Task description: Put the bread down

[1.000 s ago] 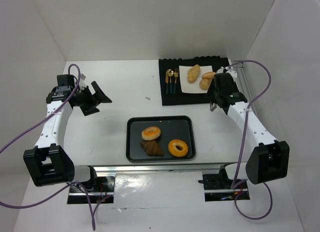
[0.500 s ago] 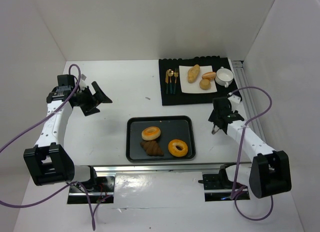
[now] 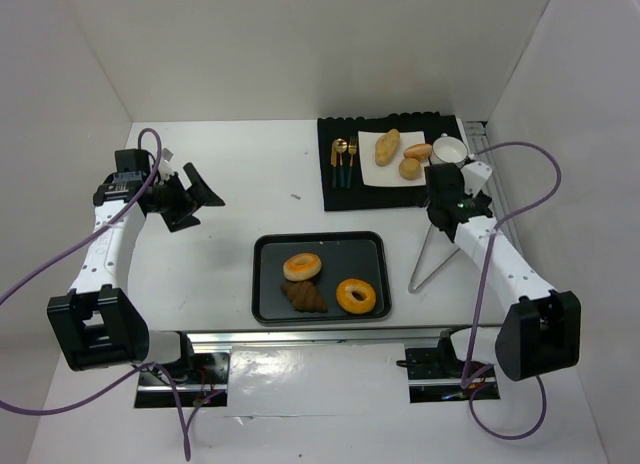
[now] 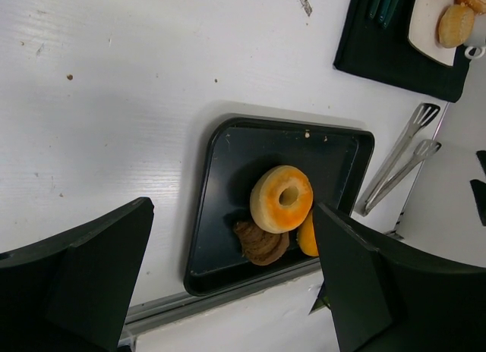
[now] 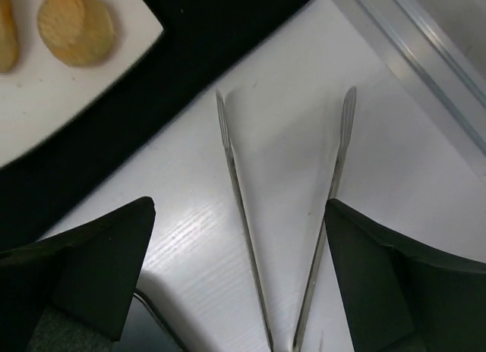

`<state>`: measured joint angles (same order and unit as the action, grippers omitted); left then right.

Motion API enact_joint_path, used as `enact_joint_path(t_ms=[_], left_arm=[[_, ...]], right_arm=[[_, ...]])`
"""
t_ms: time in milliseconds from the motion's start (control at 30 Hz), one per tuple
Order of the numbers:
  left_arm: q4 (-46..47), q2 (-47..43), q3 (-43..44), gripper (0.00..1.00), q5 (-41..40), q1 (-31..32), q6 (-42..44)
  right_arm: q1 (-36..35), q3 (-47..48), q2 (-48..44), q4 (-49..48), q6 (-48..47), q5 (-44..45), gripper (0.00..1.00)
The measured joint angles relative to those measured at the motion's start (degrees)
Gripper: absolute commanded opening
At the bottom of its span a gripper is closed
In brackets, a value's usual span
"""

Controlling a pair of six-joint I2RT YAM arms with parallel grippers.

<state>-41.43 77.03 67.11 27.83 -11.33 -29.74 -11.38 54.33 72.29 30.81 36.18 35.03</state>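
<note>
Three pieces of bread lie on a white plate (image 3: 371, 170) at the back right: a long pale loaf (image 3: 388, 147), a glossy orange-brown roll (image 3: 418, 151) and a small round bun (image 3: 409, 168). The right wrist view shows the bun (image 5: 76, 18) on the plate (image 5: 53, 102). My right gripper (image 3: 450, 202) hangs open just in front of the plate. Metal tongs (image 5: 243, 215) lie spread on the table between its fingers, touching neither. My left gripper (image 3: 192, 196) stands open at the left, far from the bread, holding nothing.
The plate rests on a black mat (image 3: 350, 194) with gold cutlery (image 3: 345, 159) and a white cup (image 3: 449, 149). A black tray (image 3: 320, 246) in the middle holds two ring doughnuts and a brown croissant (image 3: 305, 297). The tongs (image 3: 420, 261) lie right of the tray.
The right gripper drew back from the plate with the tongs, then opened. The tongs now lie loose on the table. The left arm has not moved.
</note>
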Motion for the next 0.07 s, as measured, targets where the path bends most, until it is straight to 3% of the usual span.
enact_joint_path(t_ms=[67], left_arm=[[0.0,0.0,0.0,1.0,0.0,0.0,0.0]], right_arm=[[0.0,1.3,-0.7,0.2,0.0,0.8,1.0]])
